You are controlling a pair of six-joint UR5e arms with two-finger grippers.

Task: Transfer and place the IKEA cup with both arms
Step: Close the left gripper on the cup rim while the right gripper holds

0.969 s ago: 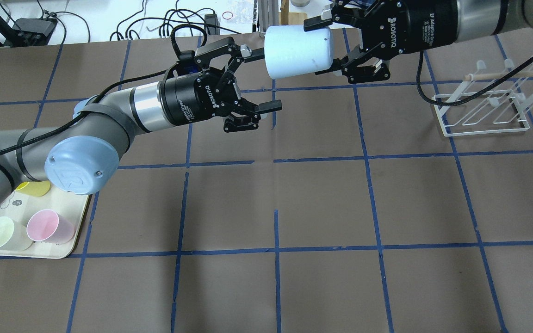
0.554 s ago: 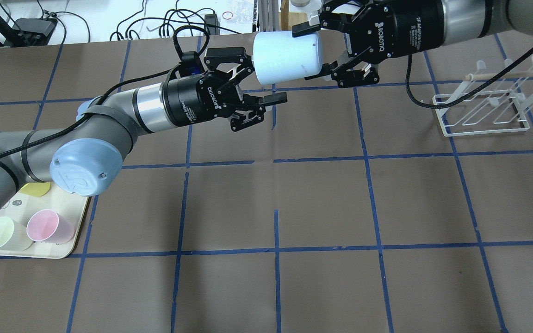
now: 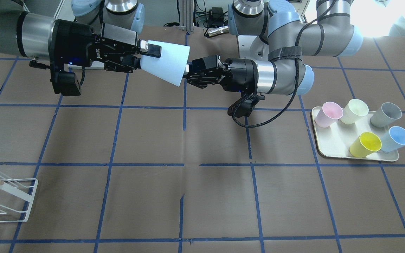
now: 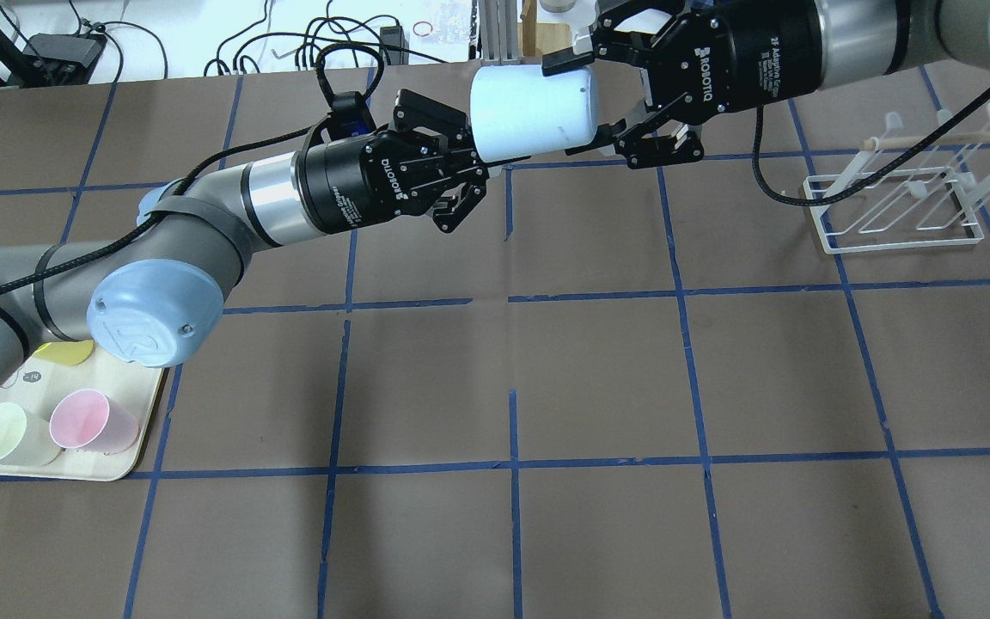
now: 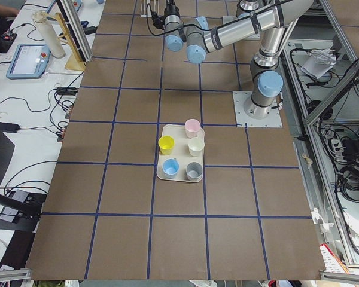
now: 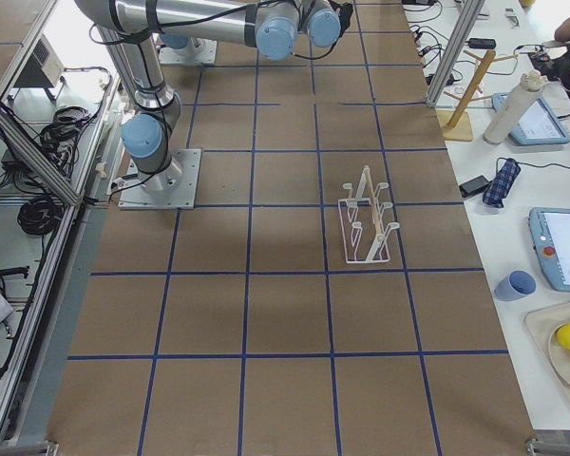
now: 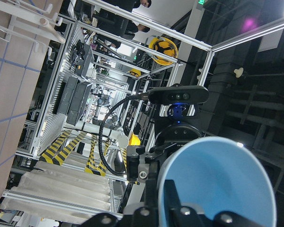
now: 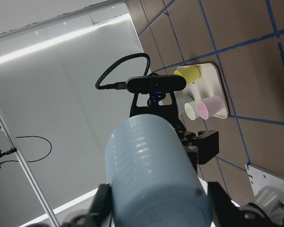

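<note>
The IKEA cup, pale light blue, is held on its side in the air over the far middle of the table. My right gripper is shut on its closed end, one finger on each side. My left gripper is shut on the rim at the open mouth. In the front-facing view the cup hangs between the right gripper and the left gripper. The left wrist view looks into the cup's mouth, with one finger inside the rim. The right wrist view shows the cup's outside.
A cream tray on my left holds a pink, a cream, a grey, a yellow and a sky-blue cup. A white wire rack stands on my right.
My right gripper brought the cup a little to the left. My left gripper, open before, moved up to the cup's mouth and closed on the rim.
</note>
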